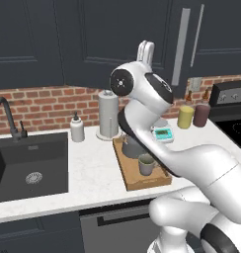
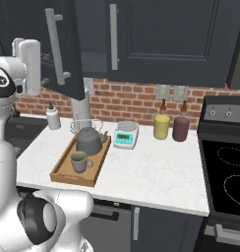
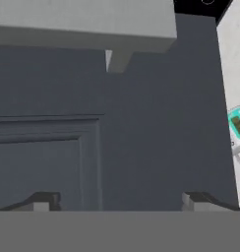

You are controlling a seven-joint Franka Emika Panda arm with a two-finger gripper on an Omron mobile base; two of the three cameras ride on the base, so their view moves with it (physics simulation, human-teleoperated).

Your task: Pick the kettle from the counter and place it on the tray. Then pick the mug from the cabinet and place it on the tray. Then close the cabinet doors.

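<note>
Two wide-spread end effector [image 3: 120,202] fingertips against a flat navy panelled cabinet door [image 3: 92,138] below its grey bar handle [image 3: 82,19].

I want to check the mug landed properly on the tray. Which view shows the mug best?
The right base view: the small grey-green ceramic mug stands upright and unobstructed on the light-brown wooden tray, in front of the dark grey kettle. The left base view shows the mug too, crowded by the arm.

A dark grey kettle [image 2: 89,141] and grey-green mug [image 2: 79,161] on a light-brown wooden tray [image 2: 60,172], white marbled counter [image 2: 141,172] and red brick wall [image 2: 127,103] below the claw [image 3: 120,202], facing a navy panelled cabinet door [image 3: 68,138].
</note>
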